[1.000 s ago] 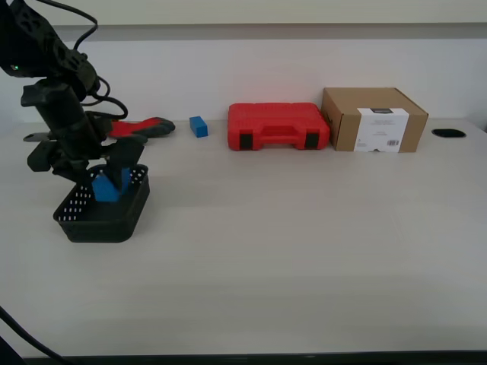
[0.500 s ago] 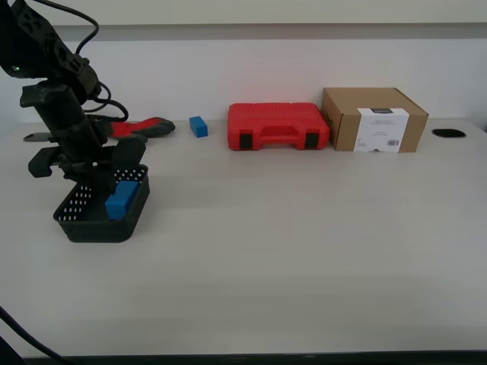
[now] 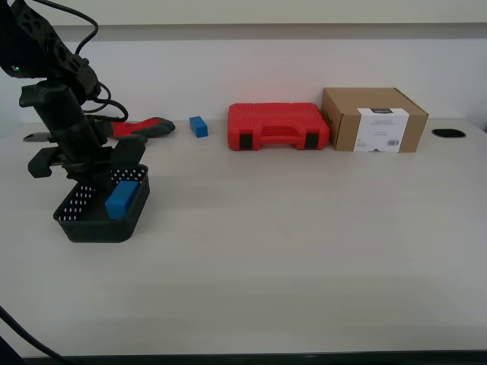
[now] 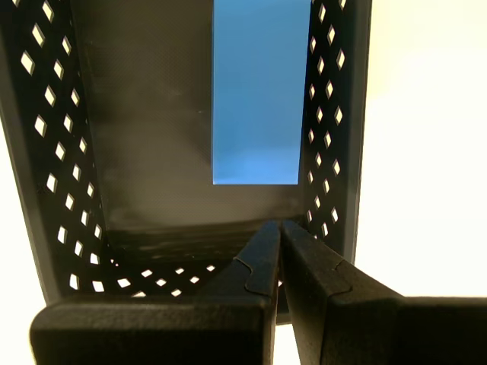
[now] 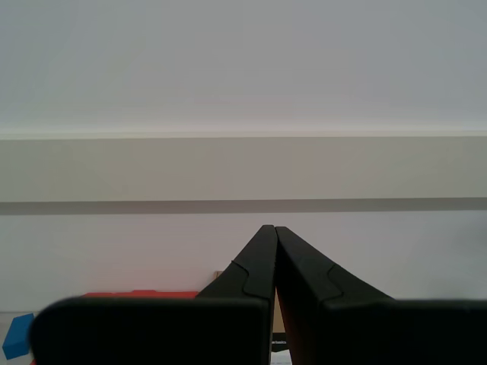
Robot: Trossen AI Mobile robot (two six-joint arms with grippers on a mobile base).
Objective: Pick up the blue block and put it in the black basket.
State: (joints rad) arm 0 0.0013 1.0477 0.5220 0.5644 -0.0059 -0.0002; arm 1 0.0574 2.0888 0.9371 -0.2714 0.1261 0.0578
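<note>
Far left: my first gripper (image 3: 114, 156), matt black, jaws pressed together on nothing, poised over the far end of the basket (image 3: 80, 226); in the first wrist view its tips (image 4: 280, 228) meet above the basket floor, clear of the block.

Basket: shallow black plastic rectangle, walls pierced with small diamond holes, smooth floor. It sits at the near left of the table (image 3: 304, 251).

Block (image 3: 122, 199): bright blue, plain-faced brick, hard-edged, lying flat inside the basket along its right wall, free of the jaws. Seen also in the first wrist view (image 4: 259, 91), close against the perforated wall.

Task status, as judged: placement looks complete; only withdrawing the arm seems left.

Far, left of centre: a red-and-black tool (image 3: 144, 126), partly hidden behind the arm; just right of it a small blue cube (image 3: 198, 126).

Far centre: red moulded case (image 3: 278, 125) with black latches.

Far right: brown cardboard box (image 3: 373, 119) with a white label.

Table: pale, matt, faint grain.

My second gripper (image 5: 272, 232): black tapered jaws closed, empty, facing a plain wall; not identifiable in the exterior view
</note>
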